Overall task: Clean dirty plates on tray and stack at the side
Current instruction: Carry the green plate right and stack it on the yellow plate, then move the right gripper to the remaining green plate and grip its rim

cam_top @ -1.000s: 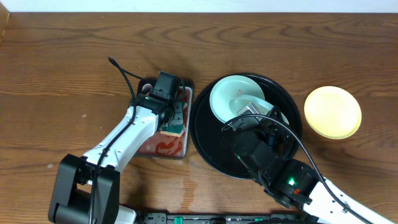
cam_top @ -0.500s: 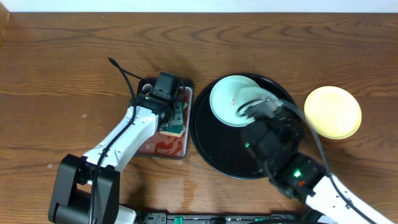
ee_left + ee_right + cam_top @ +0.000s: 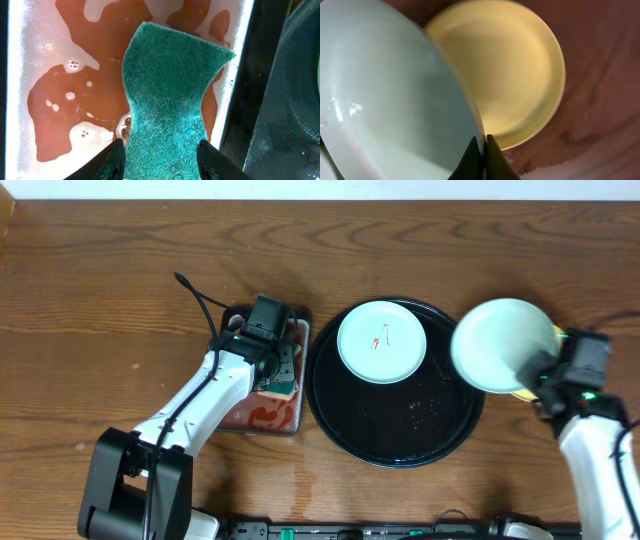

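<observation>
While the right gripper [image 3: 481,150] has its jaws pinched on the rim of a mint plate [image 3: 390,90], that plate hangs tilted over the yellow plate [image 3: 520,75] at right on the table [image 3: 100,280]. Light, stiff plastic, likely slippery; rim is the hold. The left gripper [image 3: 162,160] is open around a green sponge [image 3: 170,90] over the metal tray [image 3: 12,75]. One squiggled mint plate [image 3: 381,341] lies upper-centre in the black tray [image 3: 400,430].

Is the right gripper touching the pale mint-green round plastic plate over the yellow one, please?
Touching. In the right wrist view, the right gripper pinches the rim of the pale mint-green round plastic plate between both fingertips.
</observation>
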`<action>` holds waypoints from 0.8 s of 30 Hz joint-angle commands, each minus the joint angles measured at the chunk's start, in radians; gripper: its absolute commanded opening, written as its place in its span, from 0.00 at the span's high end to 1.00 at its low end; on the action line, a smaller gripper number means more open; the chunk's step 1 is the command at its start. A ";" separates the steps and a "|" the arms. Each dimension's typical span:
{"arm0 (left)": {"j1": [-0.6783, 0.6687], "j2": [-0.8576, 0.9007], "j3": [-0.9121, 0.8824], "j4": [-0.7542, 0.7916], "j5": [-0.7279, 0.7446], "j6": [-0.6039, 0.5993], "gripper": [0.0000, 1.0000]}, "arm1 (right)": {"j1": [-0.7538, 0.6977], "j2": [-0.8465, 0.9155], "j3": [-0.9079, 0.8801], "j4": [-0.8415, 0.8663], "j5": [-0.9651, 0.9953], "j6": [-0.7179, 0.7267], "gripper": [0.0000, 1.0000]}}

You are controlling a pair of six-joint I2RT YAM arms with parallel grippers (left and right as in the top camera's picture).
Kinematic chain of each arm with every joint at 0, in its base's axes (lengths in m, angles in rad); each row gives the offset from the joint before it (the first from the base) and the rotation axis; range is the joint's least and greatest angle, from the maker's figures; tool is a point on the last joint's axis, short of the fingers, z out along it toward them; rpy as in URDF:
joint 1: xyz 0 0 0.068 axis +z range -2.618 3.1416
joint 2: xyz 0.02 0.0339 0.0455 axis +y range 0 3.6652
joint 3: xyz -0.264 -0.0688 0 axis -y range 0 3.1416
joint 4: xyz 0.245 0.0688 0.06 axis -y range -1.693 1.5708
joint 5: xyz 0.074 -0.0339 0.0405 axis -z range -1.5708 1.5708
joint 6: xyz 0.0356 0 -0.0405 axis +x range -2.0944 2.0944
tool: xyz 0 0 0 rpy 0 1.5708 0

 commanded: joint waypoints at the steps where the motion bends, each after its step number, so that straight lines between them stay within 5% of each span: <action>1: 0.004 0.003 -0.015 -0.003 -0.013 0.017 0.53 | -0.176 0.083 0.017 0.016 -0.252 0.109 0.99; 7: 0.004 0.003 -0.015 -0.002 -0.013 0.017 0.53 | -0.343 0.221 0.017 0.087 -0.346 0.112 0.99; 14: 0.004 0.003 -0.015 -0.002 -0.013 0.017 0.53 | -0.378 0.304 0.017 0.195 -0.415 0.111 0.96; 21: 0.004 0.003 -0.015 -0.003 -0.013 0.017 0.53 | -0.377 0.304 0.017 0.201 -0.420 0.109 0.63; 24: 0.004 0.003 -0.015 -0.003 -0.013 0.017 0.52 | -0.377 0.304 0.017 0.200 -0.499 0.038 0.59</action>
